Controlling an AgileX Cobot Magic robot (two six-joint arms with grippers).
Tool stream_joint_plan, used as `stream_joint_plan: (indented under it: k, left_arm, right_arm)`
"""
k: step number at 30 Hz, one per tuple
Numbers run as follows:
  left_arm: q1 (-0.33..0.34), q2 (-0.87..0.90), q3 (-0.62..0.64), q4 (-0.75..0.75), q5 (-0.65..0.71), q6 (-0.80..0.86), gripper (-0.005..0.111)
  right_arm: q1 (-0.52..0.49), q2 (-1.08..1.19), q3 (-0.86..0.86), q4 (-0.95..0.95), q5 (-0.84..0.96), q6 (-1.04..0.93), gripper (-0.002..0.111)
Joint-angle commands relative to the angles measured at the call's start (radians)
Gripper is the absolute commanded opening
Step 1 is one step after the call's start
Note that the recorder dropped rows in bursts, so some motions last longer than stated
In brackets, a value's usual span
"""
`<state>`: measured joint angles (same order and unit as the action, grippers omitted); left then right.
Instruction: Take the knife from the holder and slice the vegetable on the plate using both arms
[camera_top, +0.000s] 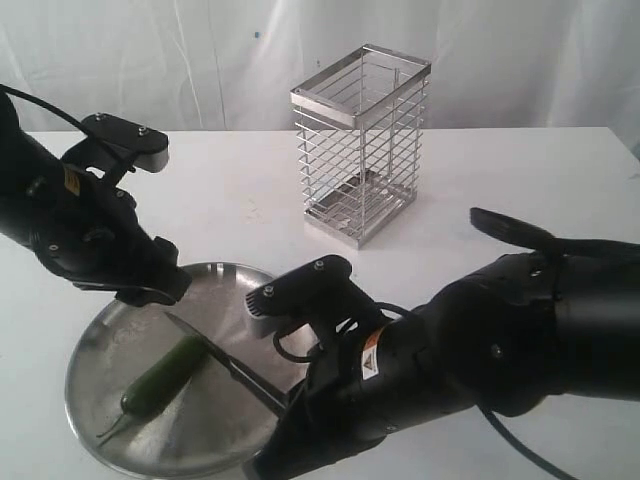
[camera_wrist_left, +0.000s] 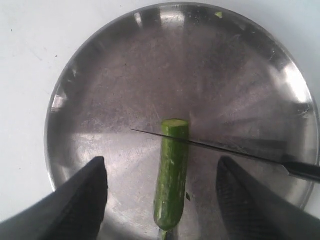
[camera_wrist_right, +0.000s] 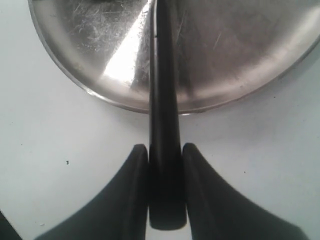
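The right end effector (camera_wrist_right: 165, 165) clamps the black handle of the long slim dark knife (camera_wrist_left: 210, 146), whose blade lies across the small dark green pepper-like vegetable (camera_wrist_left: 171, 185) near its pale cut end. The left end effector (camera_wrist_left: 162, 200) hangs spread wide over the vegetable, touching nothing. The vegetable rests on the wide round stainless-steel plate (camera_top: 110, 355) by the desk's front-left corner. The tall silver wire-cage holder (camera_top: 362, 140) near the back edge stands empty, so fetching looks done; slicing seems just begun.
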<state>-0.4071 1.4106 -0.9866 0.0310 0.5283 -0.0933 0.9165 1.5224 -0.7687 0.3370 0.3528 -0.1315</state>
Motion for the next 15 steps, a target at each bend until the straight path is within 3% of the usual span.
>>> stream_joint_plan:
  k: [1, 15]
  left_arm:
    - [0.001, -0.011, -0.002, -0.002, 0.027, -0.007, 0.066]
    - [0.001, -0.011, -0.002, -0.002, 0.025, -0.007, 0.066]
  right_arm:
    - [0.002, 0.005, 0.002, 0.003, -0.032, 0.004, 0.0]
    - [0.002, 0.056, 0.002, 0.003, -0.046, 0.007, 0.0]
